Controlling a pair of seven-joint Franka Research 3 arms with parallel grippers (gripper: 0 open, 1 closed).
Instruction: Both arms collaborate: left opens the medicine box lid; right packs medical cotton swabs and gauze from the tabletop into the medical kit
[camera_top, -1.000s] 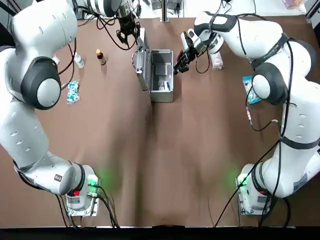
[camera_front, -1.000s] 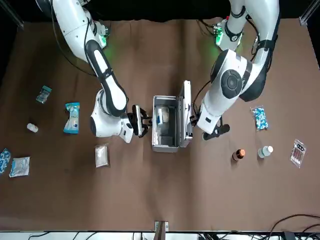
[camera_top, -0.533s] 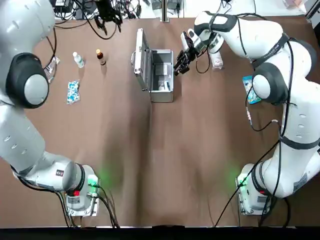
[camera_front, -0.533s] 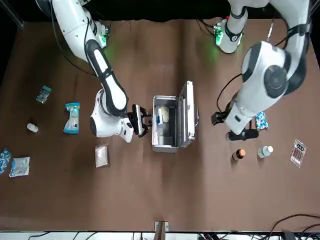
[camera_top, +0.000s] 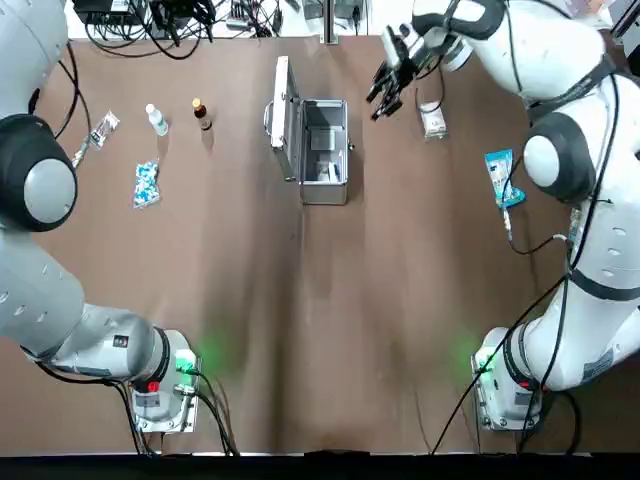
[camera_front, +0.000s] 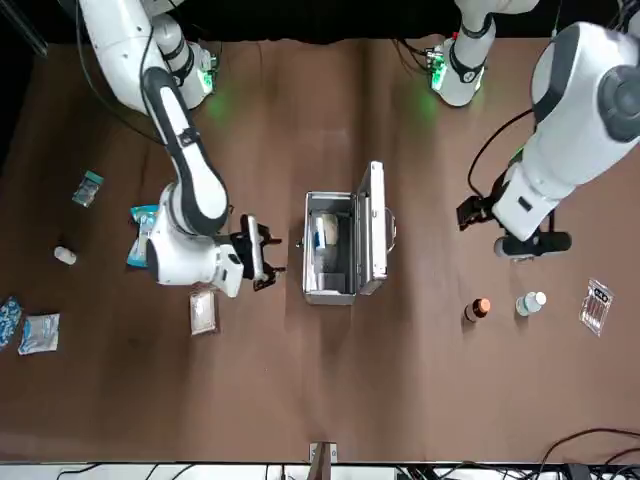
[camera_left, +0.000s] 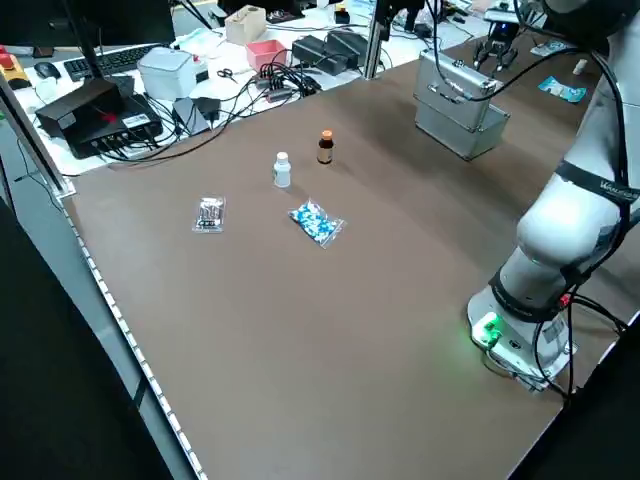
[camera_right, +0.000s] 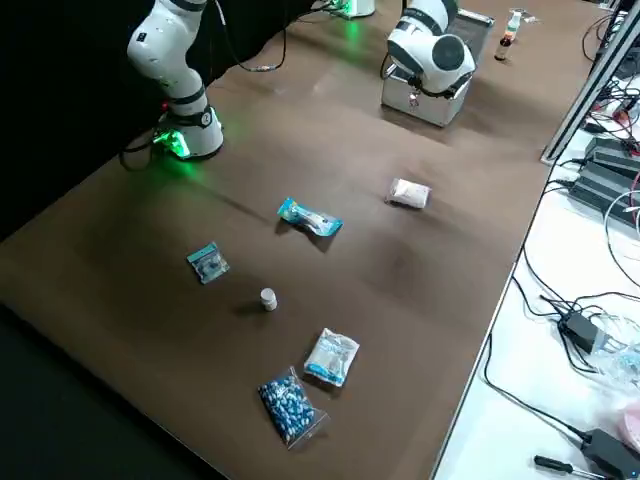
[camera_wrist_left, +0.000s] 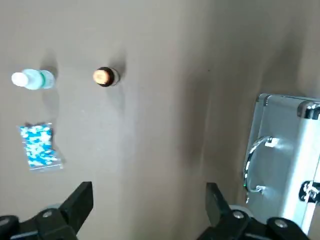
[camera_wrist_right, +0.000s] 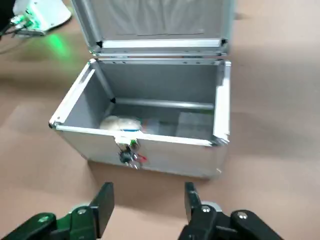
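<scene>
One of the task's three steps looks done. The medical kit sits open at the far middle of the desk. The medicine box lid stands upright on the kit's left side, held by nothing.

The packing appears yet to be done. The gauze, a small soft white packet, lies on the desk to the kit's right, near it. The medical cotton swabs, a long bright-blue packet, lie farther right, well apart from the kit. The right wrist view shows a pale soft bundle on the kit's grey floor, with other flat things beside it. What these are cannot be told.

The right arm reaches across the far side of the desk. The right gripper hangs above the desk between the kit and the gauze. Its jaws are moderately spread and hold nothing, and its wrist camera looks straight into the open kit.

The left arm is raised high, clear of the lid. The left gripper hangs well above the desk on the kit's left side. Its jaws are spread wide and empty. Below it are a small brown bottle, a clear bottle and a blue-speckled packet.

A likely next step is for the right gripper to go down for the gauze.
</scene>
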